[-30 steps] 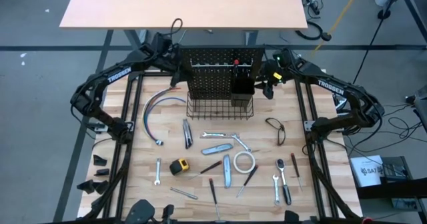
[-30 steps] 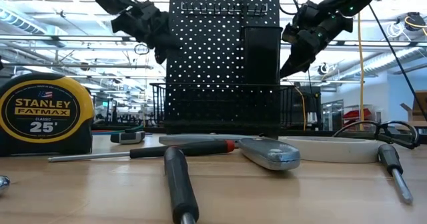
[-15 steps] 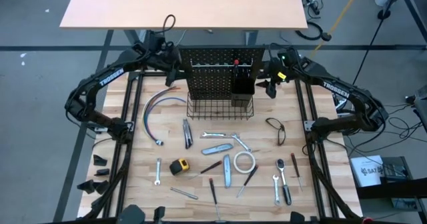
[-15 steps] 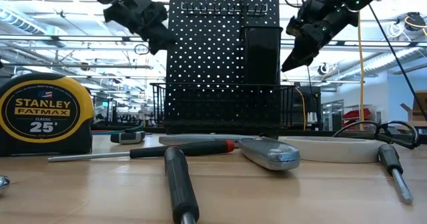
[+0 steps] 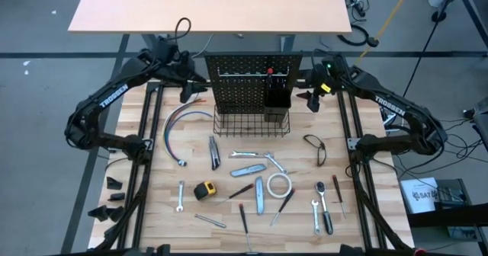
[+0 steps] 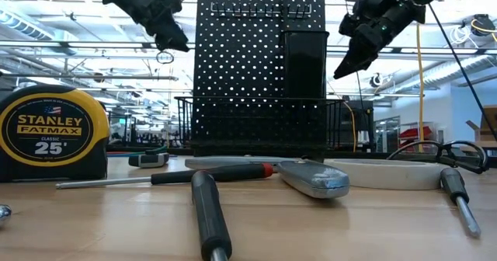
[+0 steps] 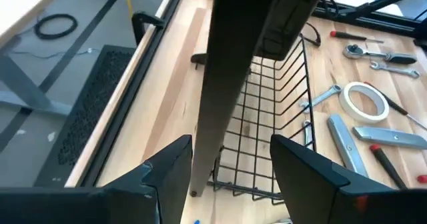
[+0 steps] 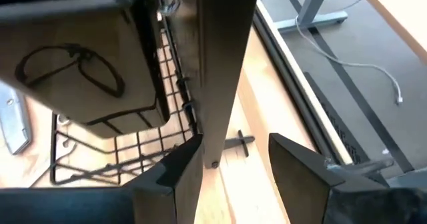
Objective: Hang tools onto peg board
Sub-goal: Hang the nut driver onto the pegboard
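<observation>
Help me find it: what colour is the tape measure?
Yellow and black tape measure, clearest in the low view.

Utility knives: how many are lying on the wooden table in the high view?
3: one grey folding utility knife near the black wire basket, one mid-table, one beside the white tape roll. None looks hidden.

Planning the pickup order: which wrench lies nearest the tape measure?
The small silver wrench just left of the tape measure; the other wrenches lie farther off, toward the table's middle and right.
</observation>
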